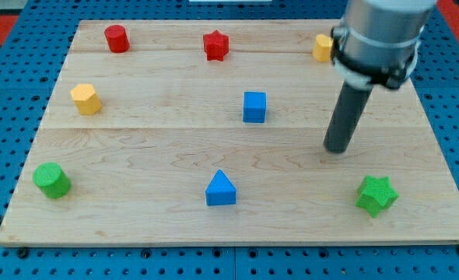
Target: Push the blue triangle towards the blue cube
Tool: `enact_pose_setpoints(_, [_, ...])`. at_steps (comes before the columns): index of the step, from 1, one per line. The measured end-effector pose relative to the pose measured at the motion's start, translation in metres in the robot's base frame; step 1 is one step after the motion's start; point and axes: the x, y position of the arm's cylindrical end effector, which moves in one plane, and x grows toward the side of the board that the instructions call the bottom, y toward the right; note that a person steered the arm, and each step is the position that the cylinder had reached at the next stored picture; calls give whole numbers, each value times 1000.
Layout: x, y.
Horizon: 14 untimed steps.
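No claw on this rig, so no claw state to tell; just a dark rod. My tip (337, 149) rests on the counter (136, 225), touching nothing.

Landmark is the blue cube (254, 106). My tip sits to the view's right of it and a bit lower, well apart. The blue triangle (220, 189) is below the cube toward the view's bottom, slightly to the view's left, well apart from the cube and from my tip.

Handling, judged: the triangle looks like a small, rigid, light plastic block and should slide easily on smooth wood. It may spin if hit off-centre. Nothing to grasp: contact should be on its bottom face, mid-width, pushing up-view and a touch right.

Also around the cube: red star (215, 44) above-left, green star (376, 194) far lower-right.
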Motion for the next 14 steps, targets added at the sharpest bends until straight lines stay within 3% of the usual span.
enact_pose_setpoints(1, [24, -94])
enact_pose_setpoints(2, [80, -103])
enact_pose_setpoints(3, [101, -132])
enact_pose_setpoints(5, [2, -146])
enact_pose_setpoints(7, [30, -79])
enact_pose_setpoints(9, [-64, -144])
enact_pose_setpoints(10, [-27, -111])
enact_pose_setpoints(11, [-26, -151])
enact_pose_setpoints(12, [-51, -200])
enact_pose_setpoints(14, [-87, -163])
